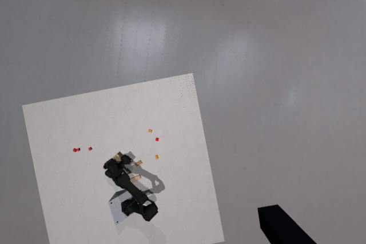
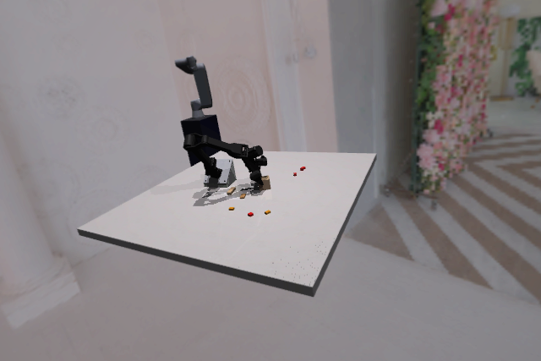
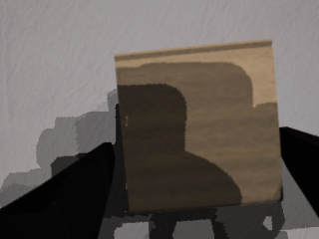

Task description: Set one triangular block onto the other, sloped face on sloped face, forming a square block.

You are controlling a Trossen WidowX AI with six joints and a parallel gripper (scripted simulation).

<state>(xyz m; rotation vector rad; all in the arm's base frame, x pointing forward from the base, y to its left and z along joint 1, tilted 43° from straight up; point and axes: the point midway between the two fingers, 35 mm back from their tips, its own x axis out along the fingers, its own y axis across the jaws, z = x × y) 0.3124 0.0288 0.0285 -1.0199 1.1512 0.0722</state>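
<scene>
The wooden block [image 1: 118, 156] [image 2: 265, 183] [image 3: 199, 129] stands inward from the worktop's edges [image 1: 88, 117] [image 2: 284, 234] — between the gripper's [image 1: 125, 163] [image 2: 261, 183] [image 3: 198, 136] spread fingers, which are apart

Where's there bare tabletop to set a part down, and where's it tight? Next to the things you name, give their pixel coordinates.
Bare: the table [image 1: 97, 111] [image 2: 183, 230] between its far edge in the top view and the orange and red bits. Tight: around the gripper [image 1: 123, 165] [image 2: 260, 186], square block [image 1: 117, 156] [image 2: 265, 183] [image 3: 209, 129] and two tan pieces [image 1: 135, 178] [image 2: 231, 190].
</scene>
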